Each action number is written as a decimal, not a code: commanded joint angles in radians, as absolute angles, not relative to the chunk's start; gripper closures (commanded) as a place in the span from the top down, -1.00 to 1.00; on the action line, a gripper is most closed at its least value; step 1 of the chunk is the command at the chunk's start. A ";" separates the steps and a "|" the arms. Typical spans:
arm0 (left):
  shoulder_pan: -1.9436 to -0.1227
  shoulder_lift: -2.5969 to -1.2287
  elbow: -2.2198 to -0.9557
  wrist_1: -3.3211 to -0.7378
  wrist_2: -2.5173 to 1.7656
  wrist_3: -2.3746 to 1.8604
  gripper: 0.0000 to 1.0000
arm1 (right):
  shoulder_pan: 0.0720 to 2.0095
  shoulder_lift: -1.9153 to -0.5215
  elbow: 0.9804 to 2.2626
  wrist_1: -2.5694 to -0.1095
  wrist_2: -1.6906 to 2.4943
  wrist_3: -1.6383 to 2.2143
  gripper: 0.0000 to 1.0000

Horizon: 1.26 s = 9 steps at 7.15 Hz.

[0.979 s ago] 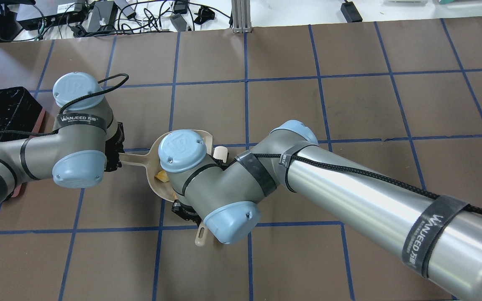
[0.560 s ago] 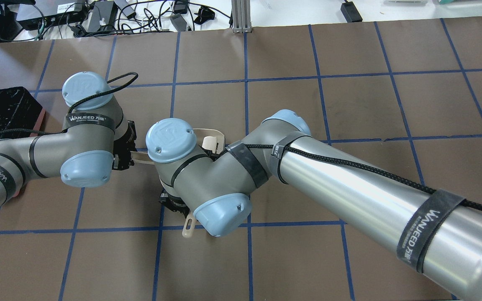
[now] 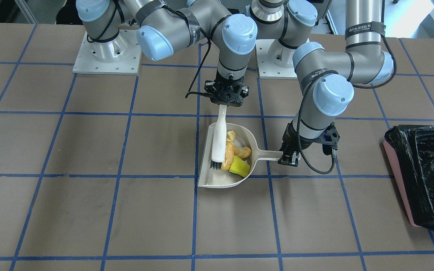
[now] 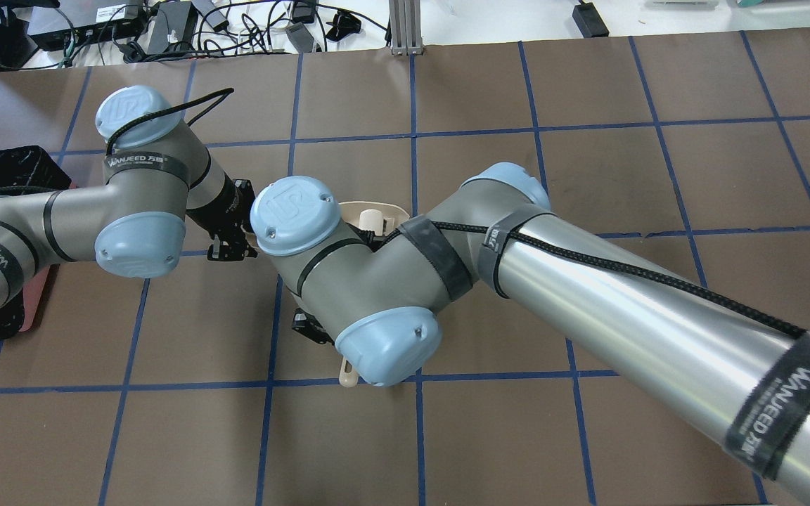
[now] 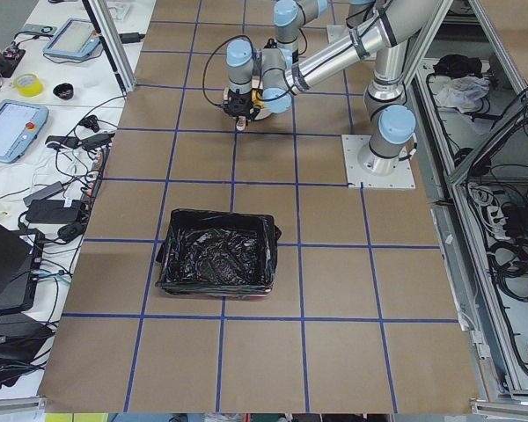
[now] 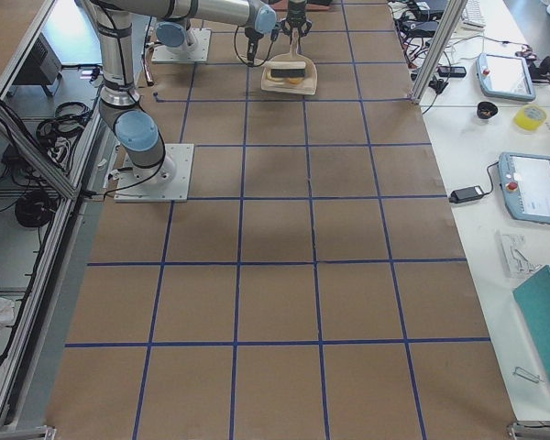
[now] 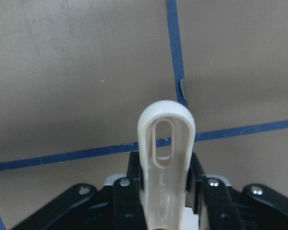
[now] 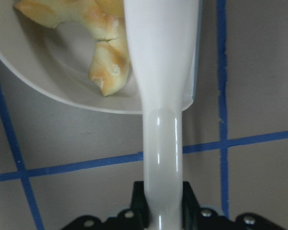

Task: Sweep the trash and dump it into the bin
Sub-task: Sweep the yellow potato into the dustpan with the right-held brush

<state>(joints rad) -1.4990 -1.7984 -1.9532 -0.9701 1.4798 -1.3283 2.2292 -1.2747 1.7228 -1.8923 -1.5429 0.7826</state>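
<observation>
- Since a second ago my left tool (image 3: 289, 156) has swung away from the robot's edge of the tabletop (image 3: 89, 210), taking the dustpan (image 3: 217, 180) with it; from overhead the pan is now almost wholly hidden under the right arm, where part of it showed before
- Left tool is clamped narrow on the dustpan's handle near its looped end, which pokes out past the fingers in the left wrist view
- Right tool (image 3: 224, 102) is closed tight on the top of the white brush (image 3: 219, 141); the brush is held crossways over the pan, black bristles toward the operators' edge
- All the trash is inside the dustpan, on the handle side of the brush head: the bread roll (image 3: 227, 155) touches the brush, the pastry (image 3: 244, 151) is just beside it toward the handle, and the yellow sponge (image 3: 239, 166) touches the roll's end nearer the operators' edge
- Dustpan is about mid-tabletop, in front of the two bases, mouth toward the right end, handle toward the left end; I cannot tell whether it rests flat or is lifted
- Bin (image 3: 394, 169) stands by the left end of the tabletop, well apart from the pan, its black liner open
</observation>
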 commanded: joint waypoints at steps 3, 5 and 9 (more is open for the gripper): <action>-1.470 -1.818 -1.924 -1.012 1.352 -1.295 -1.00 | 2.122 -1.345 1.723 -1.800 -1.592 0.643 -1.00; -1.427 -1.819 -1.873 -1.093 1.289 -1.275 -1.00 | 2.044 -1.390 1.724 -1.728 -1.592 0.539 -1.00; -1.317 -1.822 -1.745 -1.245 1.285 -1.238 -1.00 | 1.829 -1.411 1.724 -1.709 -1.603 0.303 -1.00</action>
<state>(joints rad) -1.3594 -1.8218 -1.8067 -1.1701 1.2853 -1.2503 1.9120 -1.4077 1.7264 -1.7100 -1.6034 0.3902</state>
